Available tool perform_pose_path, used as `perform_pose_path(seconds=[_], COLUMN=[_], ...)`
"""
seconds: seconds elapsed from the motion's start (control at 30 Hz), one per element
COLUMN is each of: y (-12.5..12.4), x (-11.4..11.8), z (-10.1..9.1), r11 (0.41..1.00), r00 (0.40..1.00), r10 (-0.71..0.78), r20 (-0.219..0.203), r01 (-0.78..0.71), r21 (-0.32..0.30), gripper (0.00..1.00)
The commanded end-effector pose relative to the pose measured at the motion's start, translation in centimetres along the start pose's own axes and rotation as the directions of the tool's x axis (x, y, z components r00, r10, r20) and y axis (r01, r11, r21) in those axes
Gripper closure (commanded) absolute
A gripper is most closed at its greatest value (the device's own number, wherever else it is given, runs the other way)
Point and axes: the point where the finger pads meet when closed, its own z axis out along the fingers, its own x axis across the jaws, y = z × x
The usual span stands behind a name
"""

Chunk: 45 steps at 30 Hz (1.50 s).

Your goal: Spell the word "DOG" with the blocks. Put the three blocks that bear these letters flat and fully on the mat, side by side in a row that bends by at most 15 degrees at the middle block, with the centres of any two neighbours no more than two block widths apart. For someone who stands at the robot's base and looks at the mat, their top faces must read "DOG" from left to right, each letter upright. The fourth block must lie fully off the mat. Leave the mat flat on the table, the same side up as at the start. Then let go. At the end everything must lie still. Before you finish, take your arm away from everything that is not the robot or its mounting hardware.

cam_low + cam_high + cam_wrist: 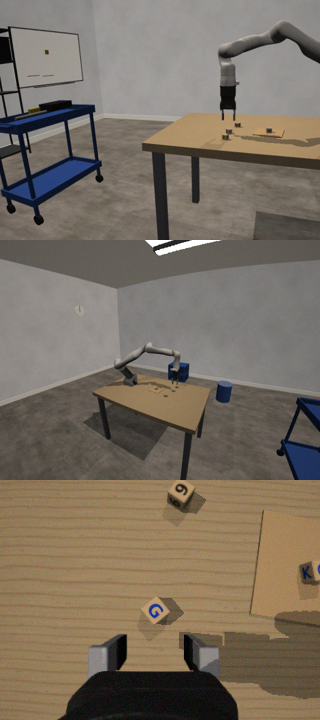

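My gripper (175, 383) (228, 120) (155, 646) is open and empty, pointing down above the table. A block with a blue G on top (173, 390) (229, 131) (155, 610) lies on the table, turned, just ahead of the fingers in the wrist view. A block with black characters like 9 or 6 (165, 395) (237, 124) (181, 494) lies farther off. A green-marked block (177, 387) (225, 136) is outside the wrist view; its top is unreadable. A fourth block (156, 388) (269, 130) (306, 572) is on the mat (158, 391) (277, 133) (280, 555), side K, top letter cut off.
The wooden table (144, 405) (180, 136) carries the blocks and mat. The arm's shadow crosses part of the table and mat. A blue cart (305, 446) (62, 117), blue crates (184, 366) and a blue bin (223, 392) stand off the table.
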Motion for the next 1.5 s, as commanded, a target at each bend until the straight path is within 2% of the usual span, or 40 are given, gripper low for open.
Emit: perform_pose_path(seconds=[0.0,0.3,0.37,0.53,0.8,0.87,1.1,1.23,1.47], y=[0.0,-0.1,-0.2,-0.9,-2.8,-2.8,-4.5,-4.9,-5.0], x=[0.1,2.1,3.2,6.8,14.1,14.1,18.8,19.9,20.1], z=[-0.2,-0.4,-0.5,-0.6,-0.7,-0.7,-0.6,-0.5,-0.5], r11=[1.000,1.000,1.000,1.000,1.000,1.000,1.000,1.000,1.000], r00=[1.000,1.000,1.000,1.000,1.000,1.000,1.000,1.000,1.000], r10=[0.000,-0.001,-0.001,-0.002,-0.002,-0.002,-0.001,0.000,0.000], r20=[0.003,0.008,0.010,0.015,0.011,0.011,0.003,0.000,0.000], r01=[0.000,0.001,0.001,0.002,0.002,0.002,0.001,0.000,0.000], r21=[-0.001,0.004,0.006,0.008,0.005,0.005,0.000,-0.002,-0.002], gripper=[0.00,0.00,0.00,0.00,0.00,0.00,0.00,0.00,0.00])
